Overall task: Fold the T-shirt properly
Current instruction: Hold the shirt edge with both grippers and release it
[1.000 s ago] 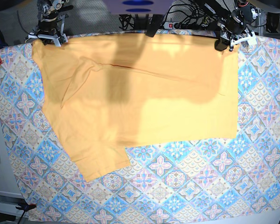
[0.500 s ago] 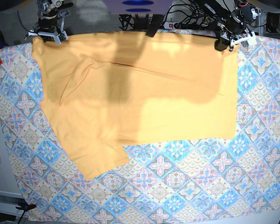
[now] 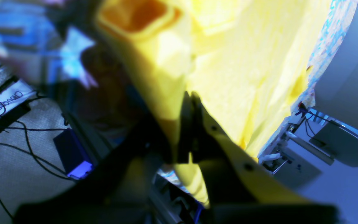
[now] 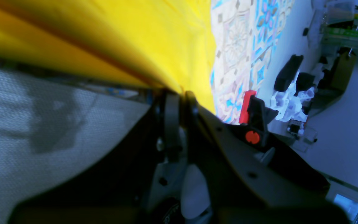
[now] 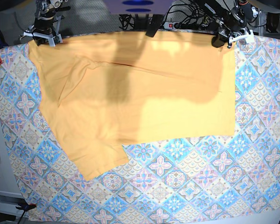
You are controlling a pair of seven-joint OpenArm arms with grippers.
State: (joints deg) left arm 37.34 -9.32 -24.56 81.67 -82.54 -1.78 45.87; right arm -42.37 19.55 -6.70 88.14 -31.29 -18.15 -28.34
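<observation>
T-shirt (image 5: 130, 93) pinched at both top corners by left gripper (image 5: 222, 41) and right gripper (image 5: 43, 37)
A corner can be lost if the thin hem slips out of the narrow jaws

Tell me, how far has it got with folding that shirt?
Early on. The T-shirt lies spread on the patterned cloth, with no neat fold visible, only creases near one sleeve. In hand: the left gripper and right gripper each sit at a far corner, jaws nearly together with yellow fabric between them in the wrist views. All the folding seems left to do.
</observation>
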